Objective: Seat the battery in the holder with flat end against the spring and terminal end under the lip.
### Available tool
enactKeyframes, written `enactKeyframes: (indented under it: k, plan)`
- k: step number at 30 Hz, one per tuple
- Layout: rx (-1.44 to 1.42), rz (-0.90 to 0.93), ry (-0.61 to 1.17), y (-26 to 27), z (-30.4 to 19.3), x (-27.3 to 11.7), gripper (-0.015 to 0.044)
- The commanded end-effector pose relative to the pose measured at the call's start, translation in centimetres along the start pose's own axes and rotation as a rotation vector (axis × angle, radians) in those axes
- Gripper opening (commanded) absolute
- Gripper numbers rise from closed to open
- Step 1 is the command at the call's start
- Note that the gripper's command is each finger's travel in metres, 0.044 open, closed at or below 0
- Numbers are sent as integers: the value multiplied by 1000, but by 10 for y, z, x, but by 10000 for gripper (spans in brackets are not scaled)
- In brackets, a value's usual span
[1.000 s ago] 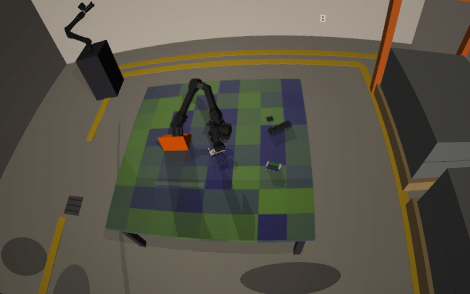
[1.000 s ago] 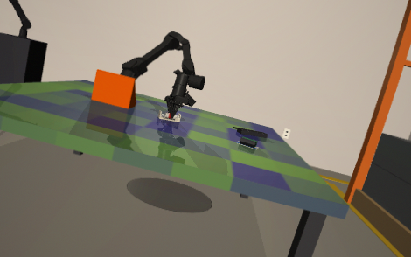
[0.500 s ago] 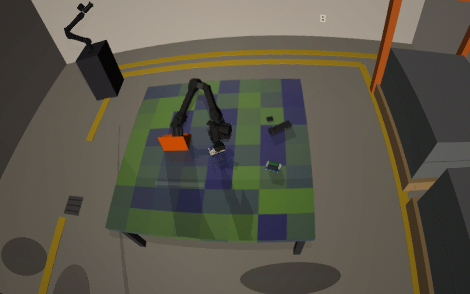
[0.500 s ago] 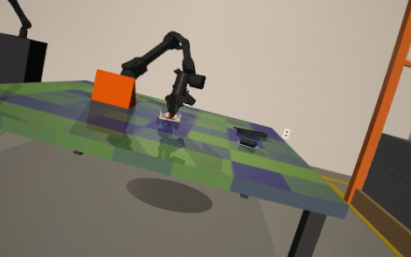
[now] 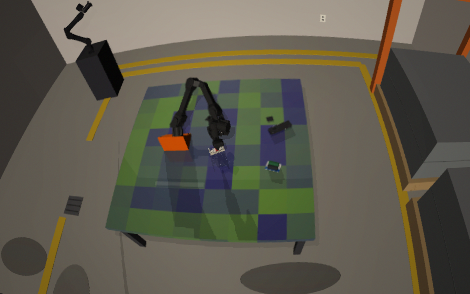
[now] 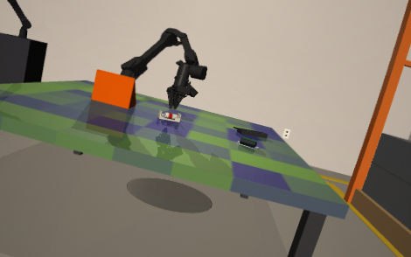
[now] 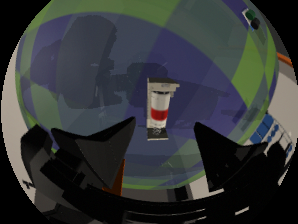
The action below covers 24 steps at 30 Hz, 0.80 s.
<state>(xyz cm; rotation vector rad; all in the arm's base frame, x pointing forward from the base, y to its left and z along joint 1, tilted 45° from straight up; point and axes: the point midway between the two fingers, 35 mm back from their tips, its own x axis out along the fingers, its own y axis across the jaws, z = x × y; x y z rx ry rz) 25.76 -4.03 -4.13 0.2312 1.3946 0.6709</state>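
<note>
The battery, white with a red band, lies lengthwise in the pale holder. In the wrist view its upper end is at the end wall with the lip, and its lower end is by the spring. It looks straight along the holder; whether it lies fully flat is hard to tell. My gripper is open and empty above the holder, its fingertips apart on both sides of the battery in the wrist view and touching nothing visible.
An orange block stands by the arm's base. To the right lie a small holder-like piece with a green and black cylinder, a long black bar and a small dark block.
</note>
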Motion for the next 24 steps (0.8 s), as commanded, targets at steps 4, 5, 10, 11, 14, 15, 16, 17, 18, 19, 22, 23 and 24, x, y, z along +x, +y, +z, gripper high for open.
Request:
enactKeyframes:
  k: [4, 5, 10, 11, 14, 15, 16, 17, 18, 19, 22, 23, 24]
  plan:
    - [-9, -11, -3, -8, -4, -44, 440]
    - [-9, -11, -3, -8, -4, -44, 440]
    - [-9, -11, -3, -8, -4, -44, 440]
    - [-9, -11, -3, -8, -4, -44, 440]
    - [-9, -11, -3, -8, -4, -44, 440]
    - [-9, -11, -3, -8, -4, -44, 440]
    - [-9, -11, -3, -8, -4, -44, 440]
    - [-9, -11, -3, -8, -4, -44, 440]
    - [-9, -11, -3, -8, -4, -44, 440]
    - [-9, -11, -3, -8, -4, -44, 440]
    - [-9, -11, -3, -8, -4, -44, 440]
    - [-9, -11, -3, -8, -4, -44, 440]
    - [-9, -11, -3, -8, -4, -44, 440]
